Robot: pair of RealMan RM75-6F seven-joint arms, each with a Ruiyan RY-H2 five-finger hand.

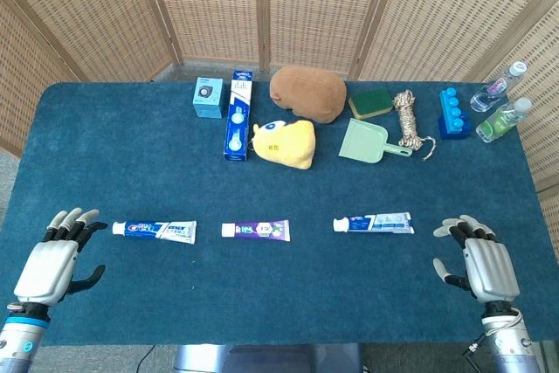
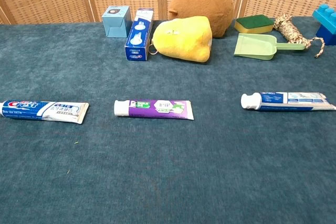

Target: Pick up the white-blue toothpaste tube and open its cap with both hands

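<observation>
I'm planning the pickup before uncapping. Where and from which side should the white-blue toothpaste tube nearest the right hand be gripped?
Probably grip the white-blue toothpaste tube mid-body from above with the right hand: it lies flat, cap pointing left, so the left hand can reach the cap.

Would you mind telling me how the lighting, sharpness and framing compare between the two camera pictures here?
Head view: even, soft light, faint shadows, everything sharp, and both the left hand and right hand show. Chest view: also evenly lit without glare, but lower and closer, so the dark blue felt table looks foreshortened, the white-blue toothpaste tube runs to the right edge, and neither hand appears.
</observation>
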